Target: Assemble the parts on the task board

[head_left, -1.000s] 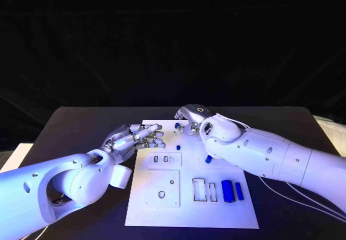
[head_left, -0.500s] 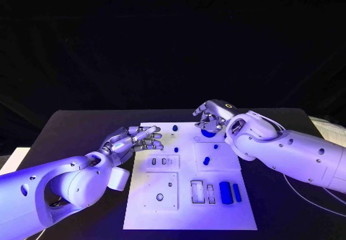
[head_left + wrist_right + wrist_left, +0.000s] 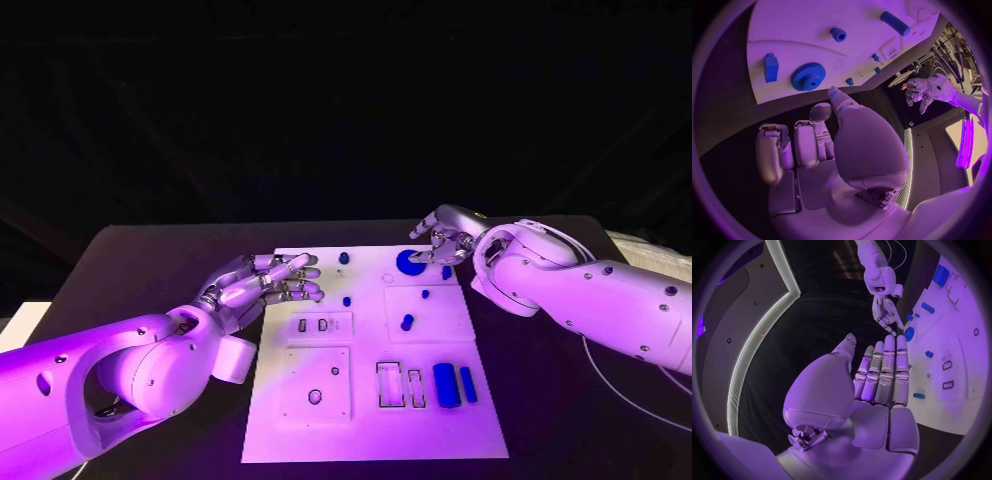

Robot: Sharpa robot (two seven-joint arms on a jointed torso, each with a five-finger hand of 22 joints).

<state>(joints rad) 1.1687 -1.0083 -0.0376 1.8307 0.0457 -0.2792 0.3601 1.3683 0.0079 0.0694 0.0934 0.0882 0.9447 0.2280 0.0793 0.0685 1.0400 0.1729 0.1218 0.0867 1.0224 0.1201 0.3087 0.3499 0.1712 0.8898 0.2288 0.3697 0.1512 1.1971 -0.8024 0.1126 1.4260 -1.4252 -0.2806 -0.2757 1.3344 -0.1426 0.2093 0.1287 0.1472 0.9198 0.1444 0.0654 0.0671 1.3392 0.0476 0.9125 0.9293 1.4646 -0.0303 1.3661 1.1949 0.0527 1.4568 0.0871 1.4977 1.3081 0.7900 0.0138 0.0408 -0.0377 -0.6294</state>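
- Two white arms reach over the white rectangular task board [image 3: 378,420] on the black table [image 3: 144,260]; the whole head view has shifted a little since the earlier frames, so the board's slight move in the picture is the camera's.
- Left silver hand [image 3: 267,283] hovers at the board's upper left edge, much where it was a second ago; its fingers [image 3: 882,372] lie straight and side by side, palm bare, holding nothing.
- Right silver hand [image 3: 440,237] now sits at the board's upper right corner; a second ago it was further left, over the board's top middle. Its fingers [image 3: 795,150] are curled inward with nothing between them.
- Round blue toothed gear [image 3: 411,262] lies flat on the board just beside the right hand, now plainly uncovered; the right wrist view shows it apart from the fingers [image 3: 808,76].
- Small blue block [image 3: 771,67] lies near the gear at the board's edge.
- Two long blue bars [image 3: 454,384] lie side by side at the lower right of the board, unmoved on it.
- Short blue pegs [image 3: 407,322] are scattered over the board's middle and top, as before.
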